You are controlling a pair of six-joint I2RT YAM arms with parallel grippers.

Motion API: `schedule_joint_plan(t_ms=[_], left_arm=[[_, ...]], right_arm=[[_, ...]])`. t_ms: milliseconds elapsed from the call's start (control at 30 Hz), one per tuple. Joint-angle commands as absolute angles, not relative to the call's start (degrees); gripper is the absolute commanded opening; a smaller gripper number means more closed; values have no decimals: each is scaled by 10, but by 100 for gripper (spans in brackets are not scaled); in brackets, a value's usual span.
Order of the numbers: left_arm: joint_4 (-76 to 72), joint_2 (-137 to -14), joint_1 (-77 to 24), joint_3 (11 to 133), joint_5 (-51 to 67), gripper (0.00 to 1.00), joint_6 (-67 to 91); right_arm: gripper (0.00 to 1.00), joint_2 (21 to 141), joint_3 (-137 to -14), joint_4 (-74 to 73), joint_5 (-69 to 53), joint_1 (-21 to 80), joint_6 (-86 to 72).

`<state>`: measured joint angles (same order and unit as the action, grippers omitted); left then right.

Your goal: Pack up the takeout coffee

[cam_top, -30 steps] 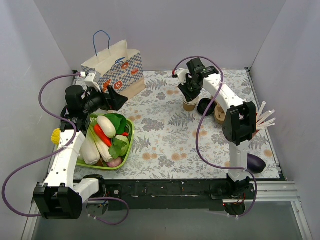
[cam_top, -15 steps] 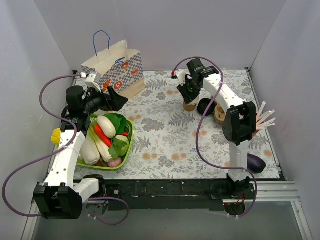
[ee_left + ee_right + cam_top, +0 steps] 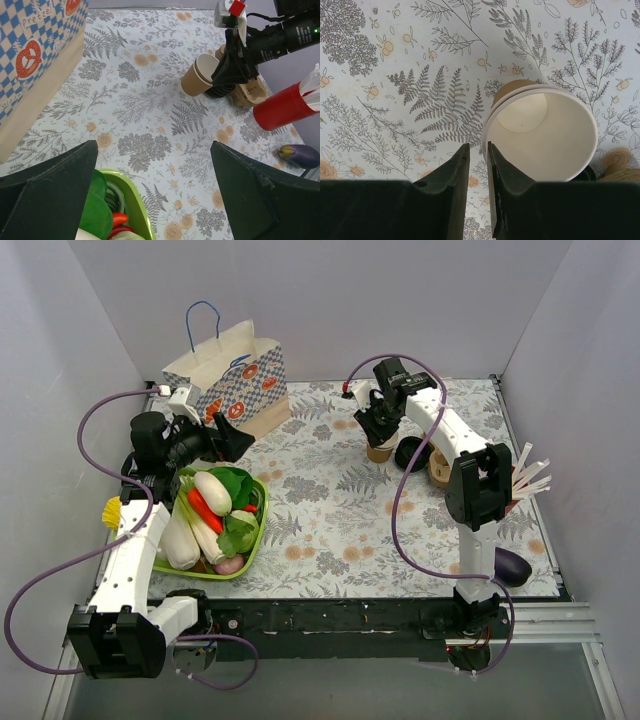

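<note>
The takeout coffee cup (image 3: 378, 451) stands open on the far middle of the table, tan outside and white inside (image 3: 545, 145); it also shows in the left wrist view (image 3: 197, 76). Its black lid (image 3: 408, 453) lies on the table just right of it. My right gripper (image 3: 379, 428) comes down on the cup's rim. In the right wrist view the right gripper (image 3: 478, 147) has its fingers close together astride the rim's left edge, one outside and one inside. My left gripper (image 3: 233, 436) is wide open and empty above the tray's far end, far from the cup (image 3: 154, 145).
A checked paper bag (image 3: 235, 380) stands at the back left. A green tray (image 3: 263, 512) of vegetables is under the left arm. The brown carrier (image 3: 440, 468), the red cup of sticks (image 3: 282, 107) and an eggplant (image 3: 512, 565) are at the right.
The right gripper has shifted very slightly at the cup's rim. The cup, the lid and the left arm stand about where they were.
</note>
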<state>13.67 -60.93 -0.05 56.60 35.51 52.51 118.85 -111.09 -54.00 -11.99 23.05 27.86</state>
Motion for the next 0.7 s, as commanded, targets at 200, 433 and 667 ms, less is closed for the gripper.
schedule_joint_plan(t_ms=[200, 433, 667], left_arm=[[128, -608, 17, 557, 362, 98, 526], [126, -608, 19, 555, 362, 98, 527], [124, -603, 20, 552, 360, 98, 531]], right_arm=[[25, 1183, -1123, -543, -113, 232, 285], [24, 1185, -1121, -541, -105, 232, 286], [24, 1190, -1121, -541, -99, 232, 287]])
